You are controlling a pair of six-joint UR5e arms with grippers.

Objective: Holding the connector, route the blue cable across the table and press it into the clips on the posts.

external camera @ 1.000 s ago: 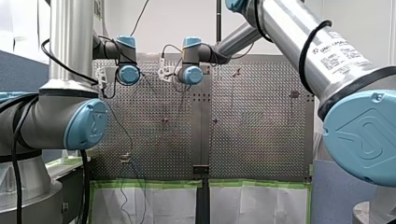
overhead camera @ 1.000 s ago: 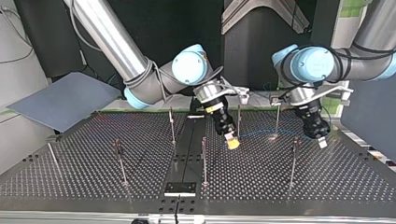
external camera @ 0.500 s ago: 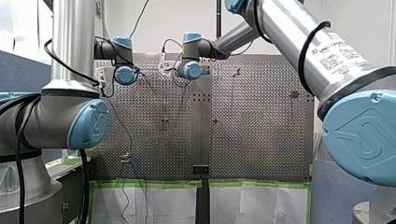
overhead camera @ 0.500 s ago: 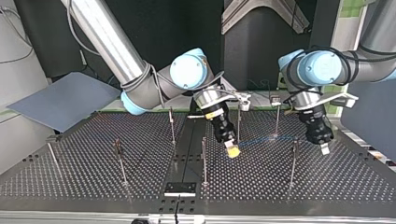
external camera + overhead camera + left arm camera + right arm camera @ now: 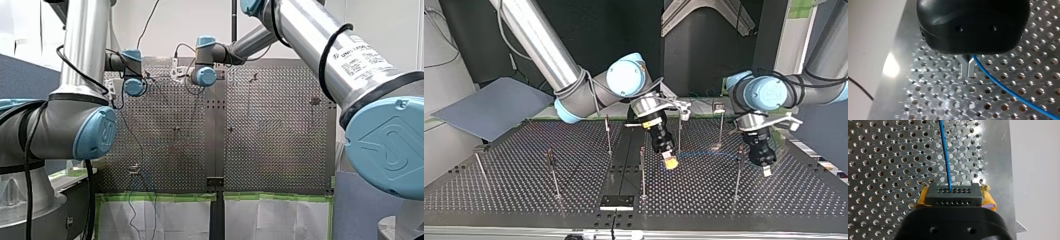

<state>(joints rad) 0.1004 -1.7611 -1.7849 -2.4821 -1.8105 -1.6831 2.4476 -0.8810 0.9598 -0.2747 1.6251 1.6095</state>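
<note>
**Above the table (image 5: 524, 190): cable strung between two arms**

At the top view's left-centre, my right jaws (yellow pads) grip the connector (image 5: 953, 194). The blue cable (image 5: 709, 153) runs rightward past a post (image 5: 721, 125) to my left jaws, closed, cable just beside them.

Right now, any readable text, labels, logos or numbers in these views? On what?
"UNIVERSAL ROBOTS": white label on my right arm, front view. The smaller lines under it are too blurred to read.
Moulded emblem, no letters legible: blue joint cap on the same arm.
Faint marks on the table near its edge, right wrist view: too small to read.
Nothing else legible.
</note>
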